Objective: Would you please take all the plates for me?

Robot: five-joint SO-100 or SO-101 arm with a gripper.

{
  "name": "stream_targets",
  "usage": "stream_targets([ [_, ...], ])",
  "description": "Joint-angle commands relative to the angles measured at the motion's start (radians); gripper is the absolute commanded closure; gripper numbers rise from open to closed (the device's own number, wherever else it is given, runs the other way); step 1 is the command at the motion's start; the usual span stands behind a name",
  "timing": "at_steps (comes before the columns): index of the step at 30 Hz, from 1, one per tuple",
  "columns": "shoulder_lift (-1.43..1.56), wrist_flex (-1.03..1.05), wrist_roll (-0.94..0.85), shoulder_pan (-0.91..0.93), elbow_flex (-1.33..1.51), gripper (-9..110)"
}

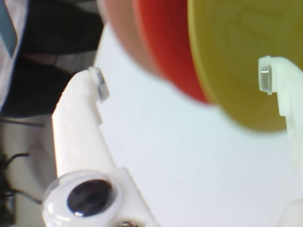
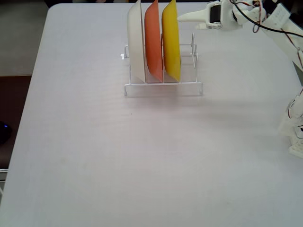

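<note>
Three plates stand on edge in a white wire rack (image 2: 163, 86): a cream-white plate (image 2: 136, 40), an orange plate (image 2: 153, 40) and a yellow plate (image 2: 171, 40). In the fixed view my gripper (image 2: 185, 18) hovers just right of the yellow plate's upper rim. The wrist view shows my gripper (image 1: 182, 82) open, with its fingers far apart. There the yellow plate (image 1: 232, 56) fills the top right, and its edge lies between the fingertips. The orange plate (image 1: 163, 42) and the blurred cream plate (image 1: 120, 28) sit to its left. Nothing is held.
The rack stands at the far middle of a white table (image 2: 142, 156). The arm's base (image 2: 296, 132) is at the right edge, with wires along the arm. A dark floor lies beyond the table's left edge.
</note>
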Motion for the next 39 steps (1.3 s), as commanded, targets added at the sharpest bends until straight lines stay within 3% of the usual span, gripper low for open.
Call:
stream_targets([
  [1,-0.032,-0.028,-0.037,0.026,-0.127,62],
  [18,-0.359,-0.040,-0.046,0.061,-0.439,69],
  [22,-0.405,-0.040,-0.011,0.052,-0.495,82],
  [25,-0.405,-0.040,0.025,0.048,-0.503,102],
  [39,-0.325,0.155,0.204,0.066,-0.813,102],
])
